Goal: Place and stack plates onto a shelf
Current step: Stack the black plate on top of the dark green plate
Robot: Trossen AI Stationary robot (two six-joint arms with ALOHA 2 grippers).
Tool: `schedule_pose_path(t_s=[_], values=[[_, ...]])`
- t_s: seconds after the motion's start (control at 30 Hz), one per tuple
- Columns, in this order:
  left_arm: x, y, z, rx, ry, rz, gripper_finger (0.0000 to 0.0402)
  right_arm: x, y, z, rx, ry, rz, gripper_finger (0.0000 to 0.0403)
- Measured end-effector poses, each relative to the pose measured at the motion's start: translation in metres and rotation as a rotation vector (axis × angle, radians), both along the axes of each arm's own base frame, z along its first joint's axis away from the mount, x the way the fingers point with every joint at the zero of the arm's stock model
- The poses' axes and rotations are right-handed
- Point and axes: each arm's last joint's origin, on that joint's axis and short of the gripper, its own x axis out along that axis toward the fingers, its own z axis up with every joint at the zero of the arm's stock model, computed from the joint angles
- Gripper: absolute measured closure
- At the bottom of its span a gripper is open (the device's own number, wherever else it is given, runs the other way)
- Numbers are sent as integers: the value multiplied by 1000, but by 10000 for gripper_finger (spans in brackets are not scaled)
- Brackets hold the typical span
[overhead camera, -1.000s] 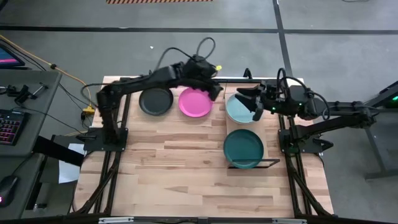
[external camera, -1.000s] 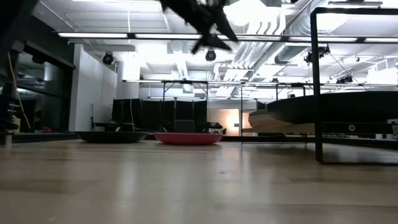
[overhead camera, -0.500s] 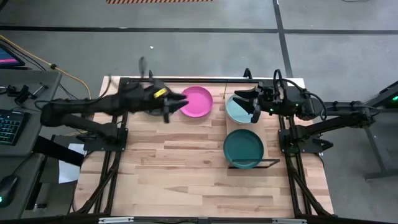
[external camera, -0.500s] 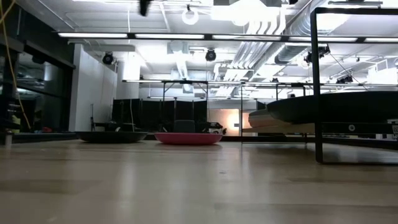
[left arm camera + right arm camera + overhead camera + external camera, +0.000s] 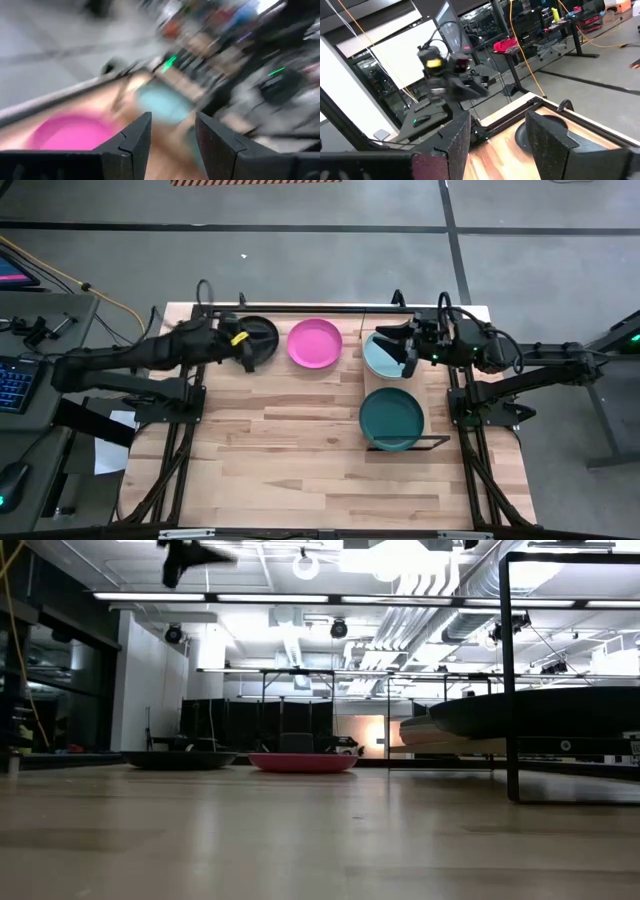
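In the high view the black plate (image 5: 262, 332) and the magenta plate (image 5: 315, 343) lie side by side near the table's far edge. They also show in the low view as the black plate (image 5: 180, 759) and the magenta plate (image 5: 302, 762). The light teal plate (image 5: 380, 358) and the dark green plate (image 5: 392, 417) sit on the shelf (image 5: 432, 442) at the right. My left gripper (image 5: 245, 348) hovers open over the black plate's left part. My right gripper (image 5: 405, 352) is open above the teal plate. The peach and cream plates are out of view.
The shelf's dark wire frame (image 5: 510, 680) stands upright at the right of the low view, with a dark plate (image 5: 545, 712) on it. The near half of the wooden tabletop (image 5: 300, 470) is bare. A desk with a keyboard (image 5: 15, 385) stands left of the table.
My left arm has swung from above the magenta plate toward the table's left edge, and its gripper now stands over the black plate. The plates have not moved.
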Motion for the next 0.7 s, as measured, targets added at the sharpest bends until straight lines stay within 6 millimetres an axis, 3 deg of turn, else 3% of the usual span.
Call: schedule_pose_path(t_s=[0.17,0.33,0.5,0.7], values=[[2,30,-28,-209,476,101,261,3,0,-2,15,9,0,231],[12,56,-73,-399,831,-13,261,6,0,-6,16,34,-1,231],[28,73,-110,-378,1083,-28,261,11,0,-9,41,49,-1,231],[41,85,-139,-292,1250,-33,261,17,0,-13,79,60,-3,231]])
